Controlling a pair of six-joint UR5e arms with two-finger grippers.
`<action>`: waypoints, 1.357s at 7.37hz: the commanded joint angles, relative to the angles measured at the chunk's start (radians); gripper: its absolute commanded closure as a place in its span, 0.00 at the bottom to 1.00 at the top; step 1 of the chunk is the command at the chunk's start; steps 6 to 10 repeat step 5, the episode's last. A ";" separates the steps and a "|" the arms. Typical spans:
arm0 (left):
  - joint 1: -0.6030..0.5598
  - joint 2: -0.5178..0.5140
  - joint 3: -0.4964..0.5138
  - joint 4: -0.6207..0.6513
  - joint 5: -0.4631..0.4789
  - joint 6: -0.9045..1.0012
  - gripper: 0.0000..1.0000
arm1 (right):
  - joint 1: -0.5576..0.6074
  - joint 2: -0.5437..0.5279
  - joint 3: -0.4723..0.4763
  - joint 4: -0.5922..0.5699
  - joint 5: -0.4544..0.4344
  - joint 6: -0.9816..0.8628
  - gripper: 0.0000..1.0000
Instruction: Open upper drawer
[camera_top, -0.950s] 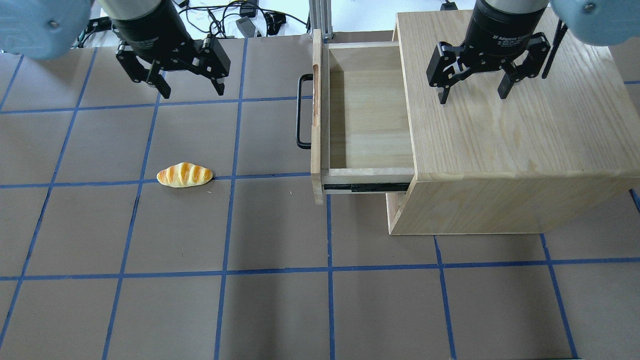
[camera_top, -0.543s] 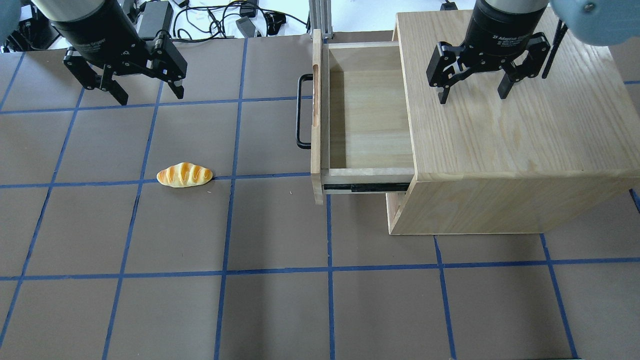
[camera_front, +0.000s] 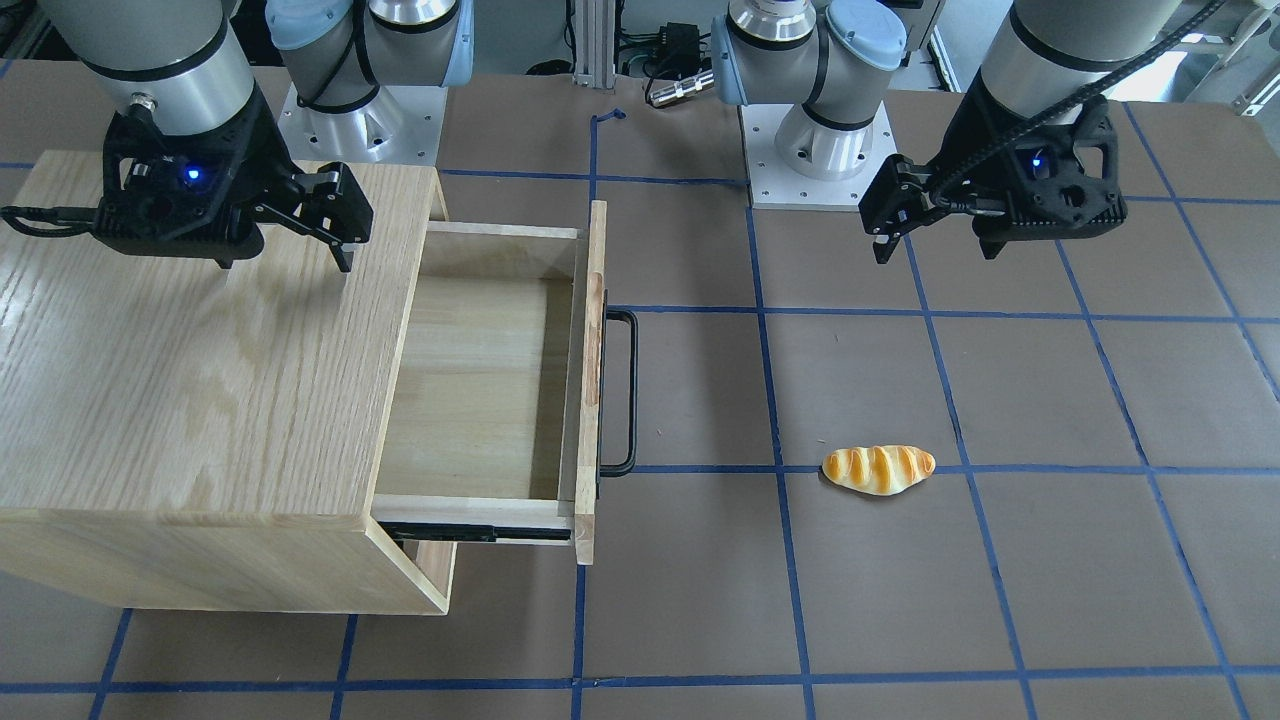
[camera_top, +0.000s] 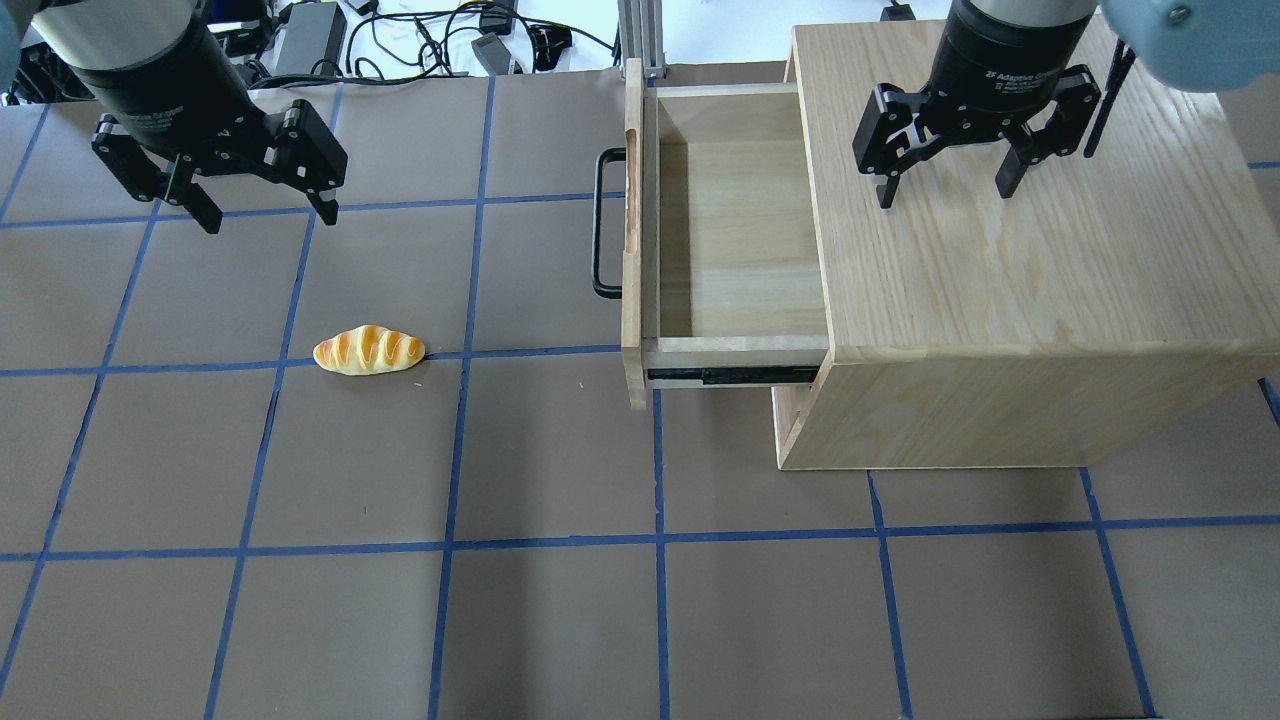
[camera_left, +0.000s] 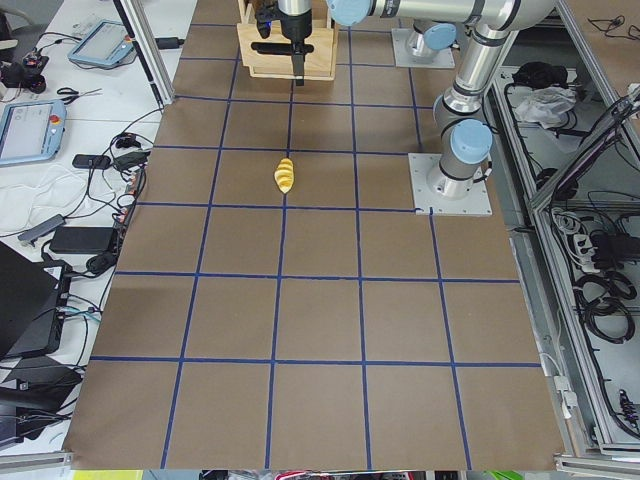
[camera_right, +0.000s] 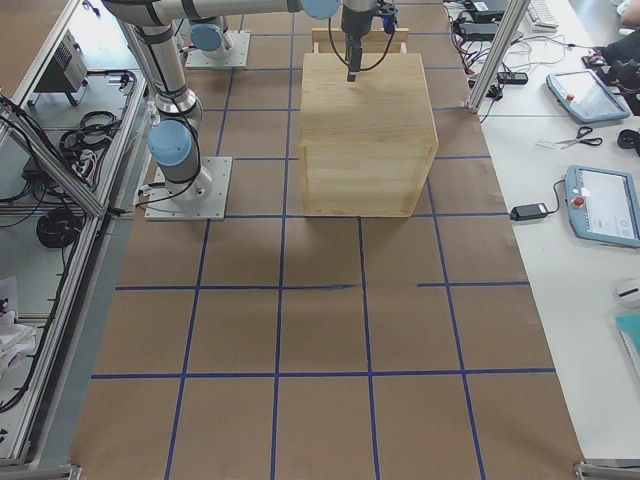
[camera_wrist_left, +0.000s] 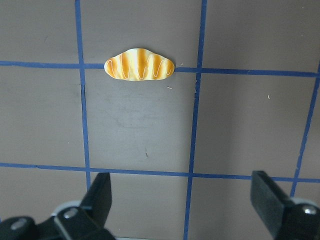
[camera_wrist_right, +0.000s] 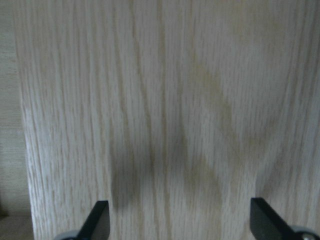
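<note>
The upper drawer (camera_top: 735, 240) of the light-wood cabinet (camera_top: 1000, 270) stands pulled out to the left and is empty inside; it also shows in the front-facing view (camera_front: 480, 400). Its black bar handle (camera_top: 600, 222) is free, and one black side rail shows. My left gripper (camera_top: 270, 218) is open and empty above the table, well left of the handle, and the left wrist view (camera_wrist_left: 182, 200) shows its fingers spread. My right gripper (camera_top: 945, 195) is open and empty above the cabinet's top, as the right wrist view (camera_wrist_right: 177, 220) also shows.
A toy bread roll (camera_top: 368, 350) lies on the brown mat left of the drawer, below my left gripper; it also shows in the left wrist view (camera_wrist_left: 139, 65). Cables and power bricks (camera_top: 480, 40) lie beyond the mat's far edge.
My left gripper has moved left, away from the drawer handle, staying open. The drawer, the bread roll and my right gripper have not moved.
</note>
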 joint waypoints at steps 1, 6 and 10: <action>-0.005 0.003 -0.013 -0.001 -0.012 0.001 0.00 | 0.000 0.000 0.000 0.000 0.000 0.001 0.00; -0.016 0.002 -0.017 0.004 -0.029 -0.015 0.00 | 0.000 0.000 0.002 0.000 0.000 0.001 0.00; -0.016 0.002 -0.017 0.004 -0.029 -0.015 0.00 | 0.000 0.000 0.002 0.000 0.000 0.001 0.00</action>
